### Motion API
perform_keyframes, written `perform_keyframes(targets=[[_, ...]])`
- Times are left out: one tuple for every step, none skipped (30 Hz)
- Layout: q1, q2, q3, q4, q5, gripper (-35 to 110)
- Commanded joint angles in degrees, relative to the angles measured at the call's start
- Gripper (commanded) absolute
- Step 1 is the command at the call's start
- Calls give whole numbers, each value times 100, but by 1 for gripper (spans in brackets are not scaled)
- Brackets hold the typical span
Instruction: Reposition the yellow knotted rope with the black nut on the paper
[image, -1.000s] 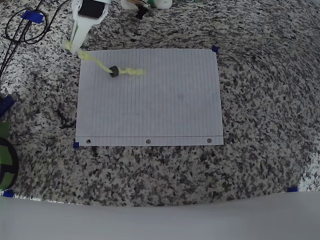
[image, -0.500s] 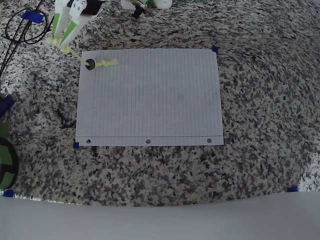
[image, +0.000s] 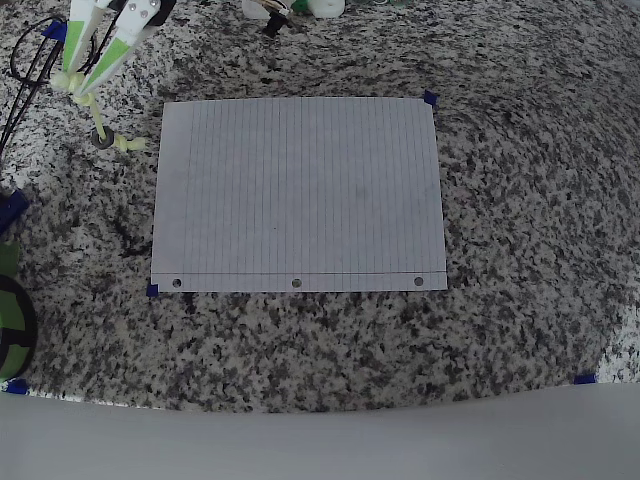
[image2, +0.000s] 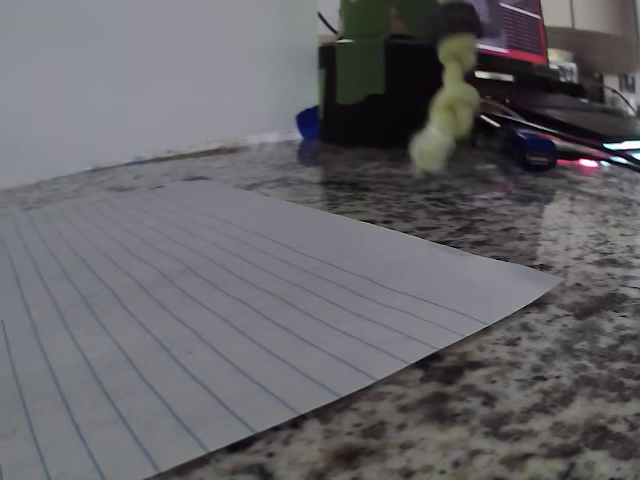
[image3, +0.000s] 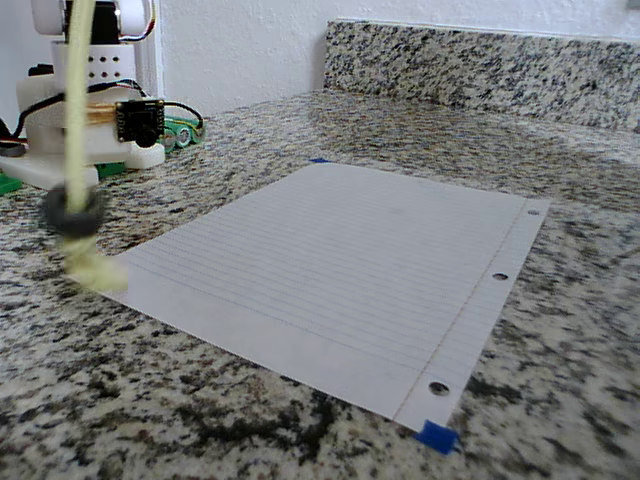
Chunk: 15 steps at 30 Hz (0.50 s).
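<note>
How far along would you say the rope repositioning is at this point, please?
Done: the claw has the yellow knotted rope lifted by one end. In hand: the rope hangs with the black nut near its lower end, over the granite just left of the paper in the overhead view. Left: carrying it above the sheet and laying it down; nothing rests on the paper yet.

The fixed view shows the yellow knotted rope (image3: 74, 110) hanging straight down at the left edge, motion-blurred, with the black nut (image3: 72, 213) threaded near its lower end and a pale knot (image3: 95, 271) just below it. The knot hangs at the near left corner of the paper (image3: 340, 260), a white lined sheet lying flat on the speckled granite counter (image3: 520, 400). Blue tape (image3: 437, 436) marks the sheet's nearest corner. Behind the rope stands the arm's white base (image3: 80, 140).
</note>
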<state>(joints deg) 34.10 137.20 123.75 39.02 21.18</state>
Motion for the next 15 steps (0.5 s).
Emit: perform_keyframes(targets=[[-26,-9,-360,9,492,0],[-18,-9,-343,26,703,0],[-9,-53,-334,44,914,0],[0,-70,-308,62,1116,0],[9,-62,-264,62,1239,0],[9,-26,-211,53,1318,0],[9,9,-158,35,1424,0],[18,62,-88,9,1521,0],[26,105,-26,-62,1573,0],[26,105,0,-123,1626,0],[26,105,9,-176,1731,0],[26,62,9,-246,1881,0],[18,18,18,-343,2065,0],[-9,-44,44,-475,2180,0],[-44,-114,53,-580,2312,0]])
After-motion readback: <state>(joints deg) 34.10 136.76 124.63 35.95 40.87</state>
